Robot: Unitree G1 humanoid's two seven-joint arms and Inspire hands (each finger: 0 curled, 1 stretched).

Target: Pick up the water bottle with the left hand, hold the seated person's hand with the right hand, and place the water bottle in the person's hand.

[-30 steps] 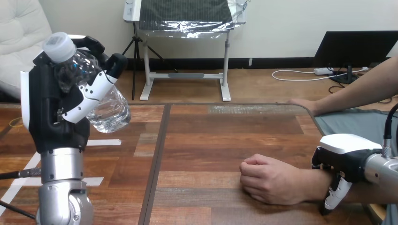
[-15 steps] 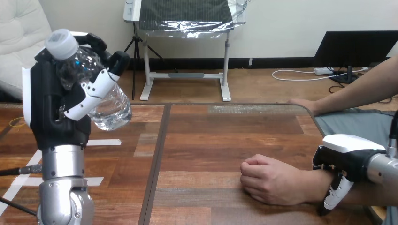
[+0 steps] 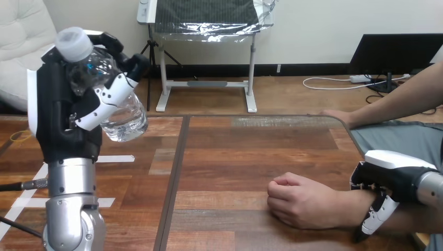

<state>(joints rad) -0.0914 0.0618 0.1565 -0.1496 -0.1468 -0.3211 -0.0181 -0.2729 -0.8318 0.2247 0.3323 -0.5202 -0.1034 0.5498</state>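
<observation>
The left hand (image 3: 62,120) grips the bottle (image 3: 125,117) up high, tilted, cap up-left, bottom down-right. The right hand (image 3: 392,172) curls its fingers over the person's wrist (image 3: 358,206).

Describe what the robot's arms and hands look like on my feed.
The left forearm and right forearm are silver metal. The left hand is a black block with a white shell along its outer edge and black-and-white jointed fingers. The right hand has a smooth white shell on its back, black beneath, with a white-and-black finger.

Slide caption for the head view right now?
Left robot hand holds water bottle aloft; right robot hand clasps the person's wrist.
</observation>
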